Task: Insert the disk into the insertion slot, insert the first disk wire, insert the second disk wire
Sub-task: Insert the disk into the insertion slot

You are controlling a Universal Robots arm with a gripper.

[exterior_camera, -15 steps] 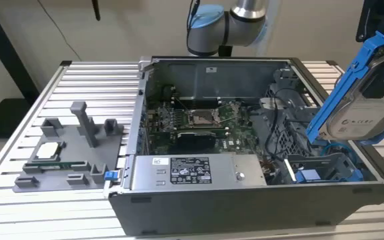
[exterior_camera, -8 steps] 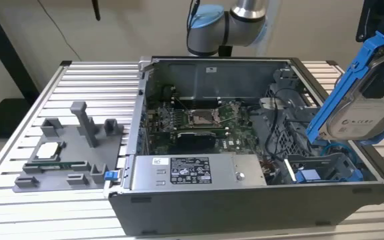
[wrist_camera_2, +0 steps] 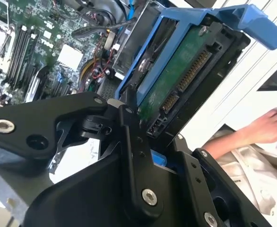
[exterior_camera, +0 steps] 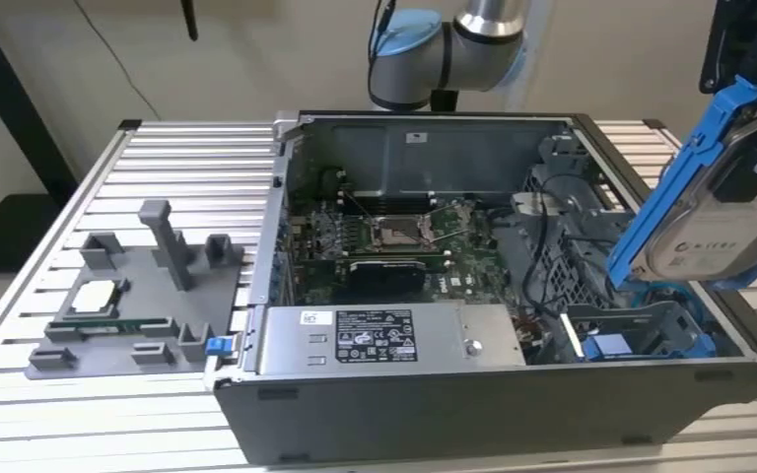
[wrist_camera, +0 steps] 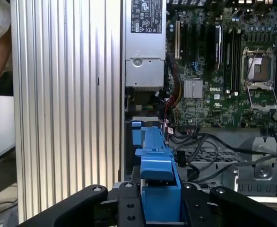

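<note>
One disk (exterior_camera: 718,222) mid-air
Gripper's (wrist_camera: 160,204) clamped on it, tilted over the insertion slot (exterior_camera: 649,320) in the case's (exterior_camera: 484,414) corner.

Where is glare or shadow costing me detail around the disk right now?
Second wrist view: the table beside the disk is blown out to white, and the claw is nearly a black silhouette. First wrist view: the motherboard is evenly lit. Exterior view: soft, even light, though the insertion slot lies in mild shade.
</note>
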